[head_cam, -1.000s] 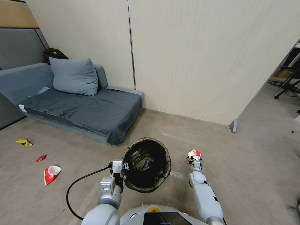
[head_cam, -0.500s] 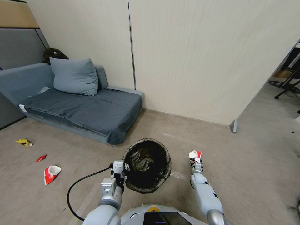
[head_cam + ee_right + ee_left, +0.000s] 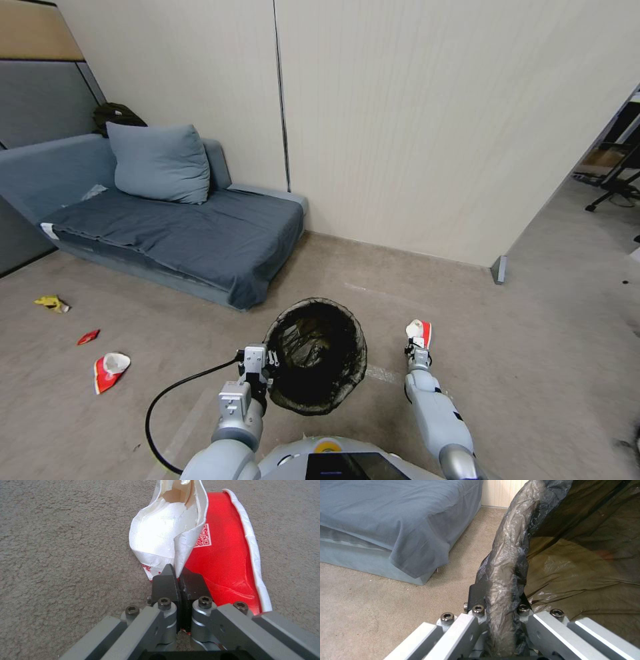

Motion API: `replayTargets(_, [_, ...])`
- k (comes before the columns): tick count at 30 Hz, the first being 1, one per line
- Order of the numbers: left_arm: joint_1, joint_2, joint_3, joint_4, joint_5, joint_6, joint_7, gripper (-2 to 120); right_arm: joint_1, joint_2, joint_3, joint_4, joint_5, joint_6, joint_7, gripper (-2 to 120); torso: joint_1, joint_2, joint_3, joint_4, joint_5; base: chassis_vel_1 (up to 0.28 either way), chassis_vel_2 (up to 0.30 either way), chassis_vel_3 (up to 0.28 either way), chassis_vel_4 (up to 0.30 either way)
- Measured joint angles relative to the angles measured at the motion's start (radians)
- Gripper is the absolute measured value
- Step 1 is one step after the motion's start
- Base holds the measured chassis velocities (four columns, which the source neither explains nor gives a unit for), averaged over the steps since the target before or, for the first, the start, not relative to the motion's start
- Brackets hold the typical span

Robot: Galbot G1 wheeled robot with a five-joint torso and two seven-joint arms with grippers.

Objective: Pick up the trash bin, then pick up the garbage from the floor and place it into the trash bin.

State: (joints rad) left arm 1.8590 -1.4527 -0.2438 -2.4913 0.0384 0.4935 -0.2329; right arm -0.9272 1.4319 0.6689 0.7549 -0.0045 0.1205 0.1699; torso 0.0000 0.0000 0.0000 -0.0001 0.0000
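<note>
The trash bin (image 3: 317, 353), round and lined with a dark bag, hangs in front of me, its mouth tipped toward the head camera. My left gripper (image 3: 265, 362) is shut on its bagged rim (image 3: 506, 575). To the bin's right, my right gripper (image 3: 417, 344) is shut on a red-and-white wrapper (image 3: 420, 329), one piece of the garbage; the wrapper (image 3: 203, 545) sticks out past the fingertips over the floor (image 3: 66, 542). More garbage lies on the floor at the left: a red-and-white wrapper (image 3: 108, 371), a small red scrap (image 3: 87, 337) and a yellow wrapper (image 3: 52, 304).
A grey-blue sofa bed (image 3: 167, 227) with a cushion (image 3: 158, 162) stands at the left against the beige wall (image 3: 433, 133). A black cable (image 3: 173, 393) loops by my left arm. A wall end and doorway with chair legs (image 3: 610, 190) open at the right.
My right gripper has come down slightly and shut on the wrapper, which now stands more upright. The bin has shifted a little lower and rightward in the head view.
</note>
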Motion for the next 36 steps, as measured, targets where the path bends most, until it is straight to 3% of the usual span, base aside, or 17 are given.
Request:
replayTargets(7, [0.000, -0.001, 0.004, 0.002, 0.002, -0.002, 0.000, 0, -0.013, 0.001, 0.000, 0.029, -0.004, 0.011, 0.009, 0, 0.000, 0.000, 0.000, -0.0001, 0.0001, 0.000, 0.000, 0.000, 0.000])
replayTargets(11, [0.001, 0.000, -0.001, 0.003, 0.001, -0.003, 0.000, 0, -0.043, 0.005, -0.004, 0.117, -0.007, 0.031, 0.014, 0, 0.000, 0.000, 0.000, 0.0002, 0.0000, 0.000, 0.000, 0.000, 0.000])
replayTargets(12, [0.001, 0.000, -0.004, 0.003, 0.000, -0.003, 0.000, 0, -0.071, 0.010, -0.009, 0.199, -0.001, 0.039, 0.014, 0, 0.000, 0.000, 0.000, 0.0001, -0.0001, 0.000, 0.000, 0.000, 0.000])
replayTargets(15, [0.000, 0.001, -0.007, 0.003, -0.001, -0.003, 0.001, 0, -0.102, 0.016, -0.016, 0.298, 0.009, 0.047, 0.007, 0, 0.000, 0.000, 0.000, 0.0001, 0.0001, 0.000, 0.000, 0.000, 0.000])
replayTargets(17, [0.000, 0.001, -0.010, 0.003, -0.003, -0.004, 0.001, 0, -0.159, 0.028, -0.027, 0.491, 0.026, 0.062, -0.015, 0, 0.000, 0.000, 0.000, -0.0001, 0.0000, 0.000, 0.000, 0.000, 0.000])
replayTargets(18, [0.000, 0.001, -0.010, 0.003, -0.003, -0.004, 0.001, 0, -0.159, 0.028, -0.027, 0.491, 0.026, 0.062, -0.015, 0, 0.000, 0.000, 0.000, -0.0001, 0.0000, 0.000, 0.000, 0.000, 0.000])
replayTargets(21, [0.000, 0.001, -0.015, 0.002, -0.007, -0.005, 0.001, 0, -0.231, 0.043, -0.050, 0.722, 0.043, 0.106, -0.075, 0, 0.000, 0.000, 0.000, 0.0002, -0.0003, 0.000, 0.000, 0.000, 0.000])
replayTargets(22, [0.000, 0.001, -0.015, 0.002, -0.007, -0.005, 0.001, 0, -0.231, 0.043, -0.050, 0.722, 0.043, 0.106, -0.075, 0, 0.000, 0.000, 0.000, 0.0002, -0.0003, 0.000, 0.000, 0.000, 0.000])
replayTargets(24, [0.001, 0.001, -0.018, 0.003, -0.011, -0.008, 0.001, 0, -0.274, 0.050, -0.068, 0.876, 0.042, 0.164, -0.150, 0, 0.000, 0.000, 0.000, 0.0005, -0.0004, 0.000, 0.000, 0.000, 0.000])
replayTargets(27, [0.001, 0.002, -0.019, 0.007, -0.013, -0.011, 0.000, 0, -0.309, 0.050, -0.079, 0.968, 0.044, 0.204, -0.218, 0, 0.000, 0.000, 0.000, 0.0001, -0.0007, 0.000, 0.000, 0.000, 0.000])
replayTargets(28, [0.001, 0.004, -0.019, 0.010, -0.014, -0.012, 0.000, 0, -0.343, 0.047, -0.093, 1.052, 0.052, 0.238, -0.292, 0, 0.000, 0.000, 0.000, 0.0003, 0.0005, 0.000, 0.000, 0.000, 0.000])
replayTargets(30, [0.000, 0.004, -0.019, 0.012, -0.015, -0.012, 0.000, 0, -0.369, 0.041, -0.103, 1.106, 0.063, 0.258, -0.341, 0, 0.000, 0.000, 0.000, 0.0000, -0.0008, 0.000, 0.000, 0.000, 0.000])
replayTargets(33, [-0.001, 0.004, -0.018, 0.017, -0.016, -0.013, 0.001, 0, -0.419, 0.025, -0.130, 1.193, 0.097, 0.281, -0.421, 0, 0.000, 0.000, 0.000, 0.0000, 0.0006, 0.000, 0.000, 0.000, 0.000])
replayTargets(34, [-0.003, 0.004, -0.015, 0.023, -0.017, -0.015, 0.001, 0, -0.460, 0.005, -0.157, 1.263, 0.121, 0.292, -0.468, 0, 0.000, 0.000, 0.000, -0.0001, -0.0005, 0.000, 0.000, 0.000, 0.000])
replayTargets(36, [-0.004, 0.004, -0.012, 0.026, -0.017, -0.015, 0.001, 0, -0.481, -0.005, -0.175, 1.292, 0.130, 0.297, -0.484, 0, 0.000, 0.000, 0.000, 0.0000, 0.0000, 0.000, 0.000, 0.000, 0.000])
